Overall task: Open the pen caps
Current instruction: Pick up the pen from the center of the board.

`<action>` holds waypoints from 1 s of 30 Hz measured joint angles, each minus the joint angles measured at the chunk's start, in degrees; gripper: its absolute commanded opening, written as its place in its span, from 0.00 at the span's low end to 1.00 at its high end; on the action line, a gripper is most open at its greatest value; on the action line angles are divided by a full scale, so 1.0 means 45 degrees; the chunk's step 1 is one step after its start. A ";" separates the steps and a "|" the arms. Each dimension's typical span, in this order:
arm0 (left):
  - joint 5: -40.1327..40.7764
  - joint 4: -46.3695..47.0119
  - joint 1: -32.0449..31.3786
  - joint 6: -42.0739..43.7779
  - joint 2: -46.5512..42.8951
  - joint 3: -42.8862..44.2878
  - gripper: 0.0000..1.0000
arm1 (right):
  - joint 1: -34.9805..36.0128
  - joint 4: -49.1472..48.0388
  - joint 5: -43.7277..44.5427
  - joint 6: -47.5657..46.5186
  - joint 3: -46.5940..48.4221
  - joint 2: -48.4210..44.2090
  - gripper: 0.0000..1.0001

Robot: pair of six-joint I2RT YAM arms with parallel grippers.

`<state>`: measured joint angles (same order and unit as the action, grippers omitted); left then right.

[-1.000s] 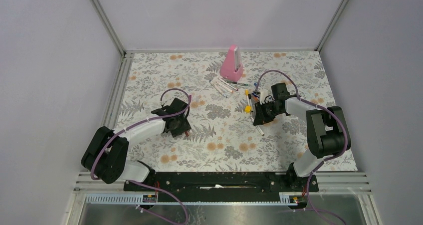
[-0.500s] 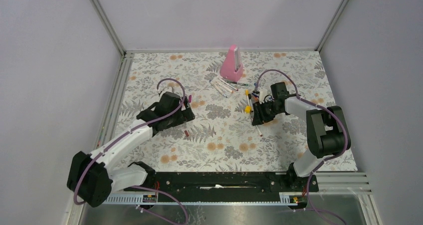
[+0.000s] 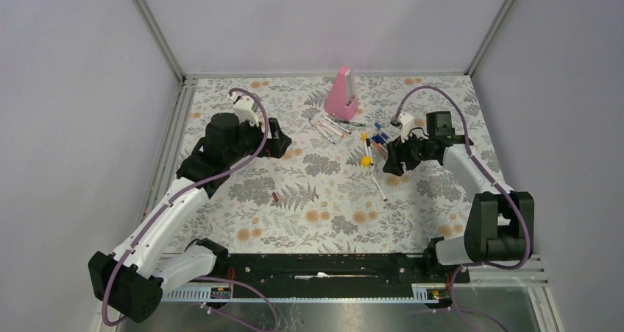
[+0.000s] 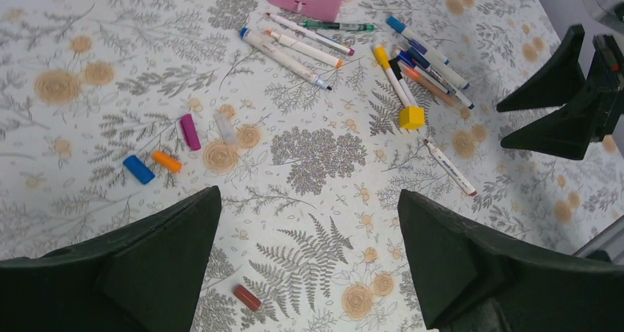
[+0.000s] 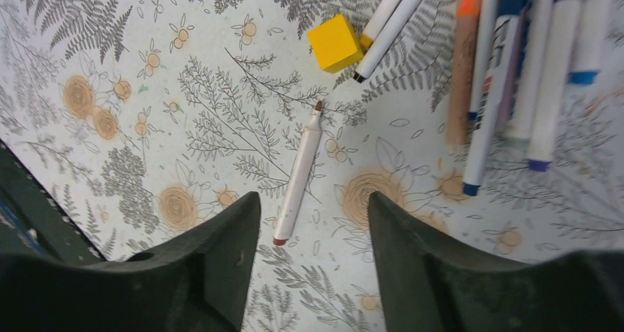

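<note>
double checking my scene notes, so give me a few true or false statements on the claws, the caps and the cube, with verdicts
The left claw is open and holds nothing. True.
The right claw grips the white pen. False: it is open, and the pen lies uncapped on the cloth beneath it.
A dark red cap lies alone on the cloth. True.
The yellow cube sits on top of the pink wedge. False: the cube lies on the cloth, apart from the wedge.
</note>
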<state>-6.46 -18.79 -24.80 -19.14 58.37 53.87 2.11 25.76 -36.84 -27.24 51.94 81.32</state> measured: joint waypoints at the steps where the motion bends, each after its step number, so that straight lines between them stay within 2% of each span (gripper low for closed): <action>1: -0.0189 0.0126 0.0000 0.0267 0.0005 -0.0015 0.99 | 0.0005 0.0160 -0.0049 -0.0515 0.0083 -0.0097 0.78; 8: -0.0578 0.1205 0.0000 0.1200 -0.0058 -0.1180 0.99 | 0.0005 0.1239 0.0228 -0.2754 0.1768 0.0695 0.79; 12: -0.0500 0.1161 0.0005 0.1598 -0.0058 -0.1511 0.99 | -0.0053 0.1549 0.0758 -0.2589 0.3920 0.2448 0.74; 18: -0.0180 0.1243 0.0005 0.1972 -0.0355 -0.1685 0.99 | -0.0573 0.2336 0.1112 -0.2215 0.6883 0.5459 0.61; 25: -0.0146 0.1316 0.0005 0.2157 -0.0461 -0.1690 0.99 | -0.0933 0.3483 0.1443 -0.2302 0.8786 0.7864 0.53; 30: -0.0136 0.1336 0.0005 0.2176 -0.0457 -0.1690 0.99 | -0.0908 0.3934 0.1617 -0.2356 0.9797 0.8922 0.51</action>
<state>-7.07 -12.78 -24.77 -9.34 56.31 46.26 -1.98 43.46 -29.56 -37.85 96.03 121.47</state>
